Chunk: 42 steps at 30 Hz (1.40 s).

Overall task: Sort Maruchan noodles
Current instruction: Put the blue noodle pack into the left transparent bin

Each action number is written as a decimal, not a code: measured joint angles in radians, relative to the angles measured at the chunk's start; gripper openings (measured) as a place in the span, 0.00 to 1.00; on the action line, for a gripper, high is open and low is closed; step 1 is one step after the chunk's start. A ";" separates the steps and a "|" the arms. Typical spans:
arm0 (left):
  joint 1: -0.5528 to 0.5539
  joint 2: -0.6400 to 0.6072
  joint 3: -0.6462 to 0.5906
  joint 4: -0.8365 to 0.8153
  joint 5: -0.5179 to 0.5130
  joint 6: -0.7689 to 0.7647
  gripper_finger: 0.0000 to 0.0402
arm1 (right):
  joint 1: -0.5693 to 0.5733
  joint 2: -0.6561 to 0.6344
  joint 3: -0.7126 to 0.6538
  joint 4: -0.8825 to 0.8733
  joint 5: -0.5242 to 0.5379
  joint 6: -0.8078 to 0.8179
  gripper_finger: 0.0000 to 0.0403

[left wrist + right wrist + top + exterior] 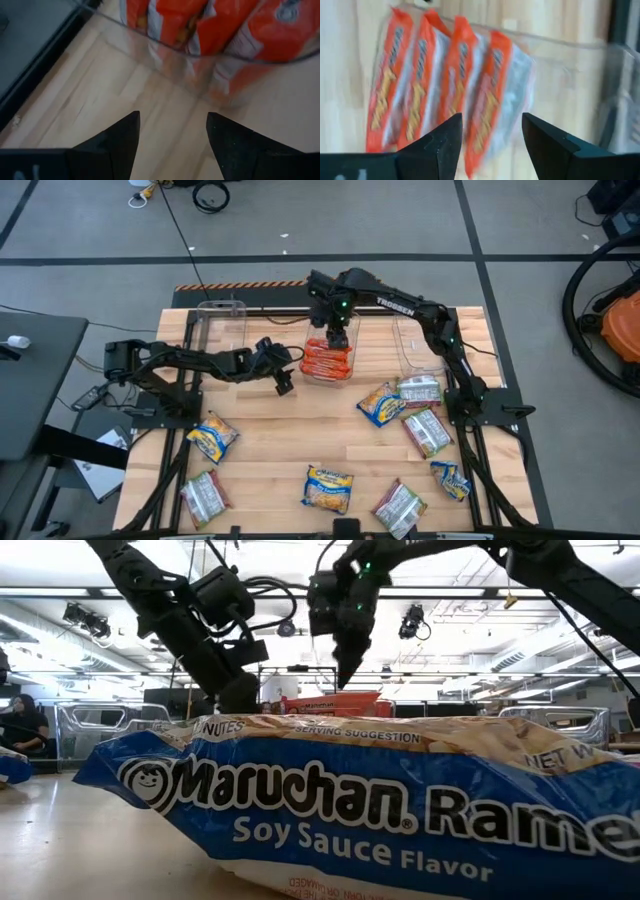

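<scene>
**Both grippers empty, the right one over the orange-red bin; most packets unsorted**

Left gripper hangs just beside the middle clear bin, on its left side, fingers spread wide with nothing between them; its wrist view shows bare wood between the fingers and the bin's wall close ahead. Farther left, a second clear bin at the table's back edge looks to hold nothing.

In the middle, the right gripper hovers directly above the orange-red packets standing on edge in the middle bin, its fingers parted and empty. A third clear bin stands to the right.

By my reading, only the orange-red flavour is sorted. Loose on the table lie the rest: a yellow-and-blue packet and a silvery-white packet at the left, another yellow-and-blue packet at the front centre, and a cluster of mixed packets on the right, running down to the front edge. Two flavours seem left to gather.
</scene>
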 joint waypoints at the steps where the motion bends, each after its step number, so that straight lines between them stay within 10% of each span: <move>1: 0.000 0.002 0.000 0.009 0.007 0.001 0.58 | -0.009 -0.010 0.003 -0.021 0.018 0.004 0.52; 14: -0.046 0.005 0.000 0.023 0.039 -0.004 0.58 | -0.188 -0.047 -0.271 -0.078 0.240 0.075 0.52; 31: -0.072 0.000 0.000 0.044 0.039 -0.011 0.58 | -0.203 -0.045 -0.360 0.269 0.192 -0.021 0.52; 42: -0.126 -0.127 0.000 -0.233 0.031 -0.158 0.58 | -0.102 -0.208 -0.360 0.033 0.223 0.103 0.50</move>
